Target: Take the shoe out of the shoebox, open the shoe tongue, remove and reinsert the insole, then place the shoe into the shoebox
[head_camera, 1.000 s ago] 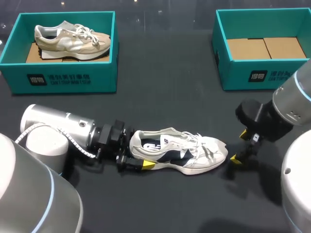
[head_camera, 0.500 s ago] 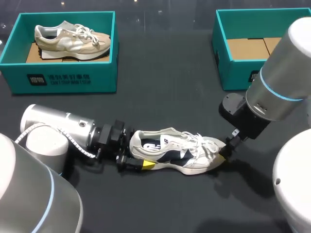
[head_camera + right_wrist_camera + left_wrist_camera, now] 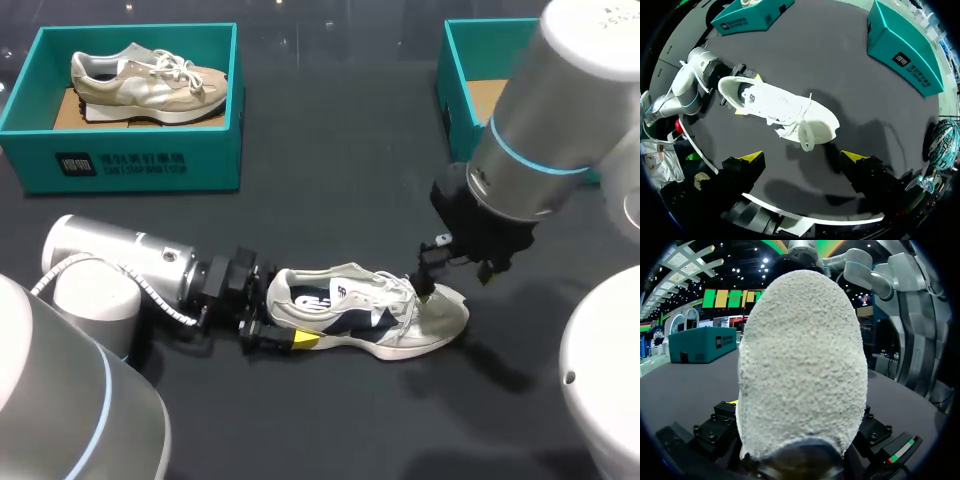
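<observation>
Two shoes point(image 3: 365, 318) point(image 3: 150, 80), apparently two shoeboxes point(image 3: 130, 165) point(image 3: 452, 100).

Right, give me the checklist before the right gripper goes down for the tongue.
1. White shoe out of its box, standing on its sole on the table: ok.
2. Left gripper clamped on the shoe's heel, a yellow tip on each side: ok.
3. Right gripper open, above the shoe's toe end: ok.
4. Laces loose enough to free the tongue: cannot tell.
5. Insole seated inside the shoe: ok.
6. Right shoebox free for the return: bare cardboard shows, the rest is hidden by the right arm: cannot tell.
</observation>
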Action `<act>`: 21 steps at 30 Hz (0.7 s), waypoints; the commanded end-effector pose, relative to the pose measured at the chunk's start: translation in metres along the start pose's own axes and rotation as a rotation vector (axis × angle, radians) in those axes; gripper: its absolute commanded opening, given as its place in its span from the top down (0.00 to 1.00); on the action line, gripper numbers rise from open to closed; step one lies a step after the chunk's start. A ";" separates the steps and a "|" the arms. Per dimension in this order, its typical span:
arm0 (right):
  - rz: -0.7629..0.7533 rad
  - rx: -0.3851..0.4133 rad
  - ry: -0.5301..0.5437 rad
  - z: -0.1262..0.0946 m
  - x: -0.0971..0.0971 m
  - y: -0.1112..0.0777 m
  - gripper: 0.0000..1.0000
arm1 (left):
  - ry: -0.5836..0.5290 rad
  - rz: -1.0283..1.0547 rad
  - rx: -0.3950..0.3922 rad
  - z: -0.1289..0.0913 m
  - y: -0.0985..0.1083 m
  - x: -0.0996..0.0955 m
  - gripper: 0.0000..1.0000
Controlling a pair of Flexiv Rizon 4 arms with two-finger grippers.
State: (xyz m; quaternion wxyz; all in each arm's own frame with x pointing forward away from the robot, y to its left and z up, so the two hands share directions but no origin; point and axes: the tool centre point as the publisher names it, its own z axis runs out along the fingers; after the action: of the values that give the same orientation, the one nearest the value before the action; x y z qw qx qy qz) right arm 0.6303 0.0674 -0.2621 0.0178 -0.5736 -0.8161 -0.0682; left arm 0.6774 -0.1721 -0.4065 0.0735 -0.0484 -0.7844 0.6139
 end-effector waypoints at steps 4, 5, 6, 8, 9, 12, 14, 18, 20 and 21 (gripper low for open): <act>0.239 0.074 -0.224 0.007 0.017 0.011 0.00 | -0.002 0.000 0.000 0.000 0.000 0.002 1.00; 0.239 0.074 -0.224 0.007 0.017 0.011 0.00 | -0.002 0.000 0.000 0.000 0.000 0.002 1.00; 0.239 0.074 -0.224 0.007 0.017 0.011 0.00 | -0.002 0.000 0.000 0.000 0.000 0.002 1.00; 0.239 0.074 -0.224 0.007 0.017 0.011 0.00 | -0.002 0.000 0.000 0.000 0.000 0.002 1.00; 0.239 0.074 -0.224 0.007 0.017 0.011 0.00 | -0.002 0.000 0.000 0.000 0.000 0.002 1.00; 0.446 0.062 -0.309 0.008 0.039 0.019 0.00 | -0.002 0.000 0.000 0.000 0.000 0.002 1.00; 0.507 0.053 -0.325 0.005 0.050 0.022 0.00 | -0.002 0.000 0.000 0.000 0.000 0.002 1.00; 0.564 0.050 -0.404 0.005 0.073 0.030 0.00 | -0.002 0.000 0.000 0.000 0.000 0.002 1.00; 0.577 0.035 -0.430 0.008 0.081 0.032 0.00 | -0.002 0.000 0.000 0.000 0.000 0.002 1.00; 0.607 0.037 -0.480 0.011 0.087 0.034 0.00 | -0.002 0.000 0.000 0.000 0.000 0.002 1.00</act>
State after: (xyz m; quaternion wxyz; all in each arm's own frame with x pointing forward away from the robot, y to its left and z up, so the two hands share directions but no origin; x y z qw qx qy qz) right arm 0.6347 0.1353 -0.2514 -0.0276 -0.7734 -0.6330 -0.0175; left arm 0.6773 -0.1721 -0.4065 0.0735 -0.0484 -0.7845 0.6139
